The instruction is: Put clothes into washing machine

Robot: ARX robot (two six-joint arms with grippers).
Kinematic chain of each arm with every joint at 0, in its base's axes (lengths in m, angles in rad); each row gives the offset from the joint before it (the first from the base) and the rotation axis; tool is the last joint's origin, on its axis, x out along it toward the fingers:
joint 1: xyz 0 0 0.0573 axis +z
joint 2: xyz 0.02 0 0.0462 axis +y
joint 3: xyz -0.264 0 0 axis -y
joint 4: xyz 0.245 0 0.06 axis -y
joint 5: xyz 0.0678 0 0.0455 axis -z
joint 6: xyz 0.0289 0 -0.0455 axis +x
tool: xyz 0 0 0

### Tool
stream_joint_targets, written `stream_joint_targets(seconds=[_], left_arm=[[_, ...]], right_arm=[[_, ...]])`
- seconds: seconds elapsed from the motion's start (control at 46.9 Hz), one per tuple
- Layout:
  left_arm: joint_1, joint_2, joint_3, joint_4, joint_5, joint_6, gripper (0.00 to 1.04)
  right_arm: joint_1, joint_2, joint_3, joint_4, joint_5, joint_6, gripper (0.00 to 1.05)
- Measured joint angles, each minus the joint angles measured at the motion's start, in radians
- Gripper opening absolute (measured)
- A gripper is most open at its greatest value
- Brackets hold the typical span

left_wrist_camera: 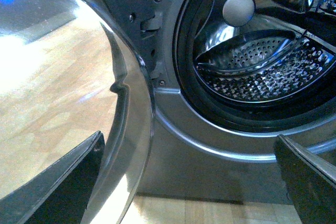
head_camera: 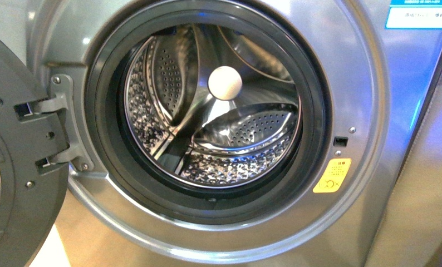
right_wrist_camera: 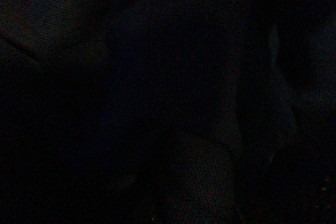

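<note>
Washing machine (head_camera: 369,111) straight ahead, filling the front view, silver-grey, door (head_camera: 18,167) swung open to the left. Inside the dark rubber rim (head_camera: 104,139), shiny perforated drum (head_camera: 235,161) with a pale round knob (head_camera: 225,83) at its back. Yellow sticker (head_camera: 332,176) right of the porthole. Cannot tell where the clothes lie. Seen only from its own wrist: left end effector (left_wrist_camera: 189,136) facing the hinge side, fingers (left_wrist_camera: 68,182) spread wide, gripping nothing. Right wrist view dark; right end effector's grip impossible to judge.

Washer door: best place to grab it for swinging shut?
Likely the door by its outer rim, far from the hinge, coming from the robot's left: it stands swung open and no handle shows on its face. The free edge is out of view.
</note>
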Motion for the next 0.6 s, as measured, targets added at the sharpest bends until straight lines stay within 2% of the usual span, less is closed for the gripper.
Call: stream_joint_targets(seconds=[0.064, 0.299, 0.597], left_arm=[[0.0, 0.0, 0.0, 0.0, 0.0, 0.0, 0.98], [0.0, 0.0, 0.0, 0.0, 0.0, 0.0, 0.98], [0.0, 0.0, 0.0, 0.0, 0.0, 0.0, 0.98]], right_arm=[[0.0, -0.053, -0.039, 0.025, -0.017, 0.018, 0.1], [0.027, -0.492, -0.298, 0.126, -0.231, 0.154, 0.09], [0.046, -1.027, -0.483, 0.183, -0.409, 0.288, 0.09]])
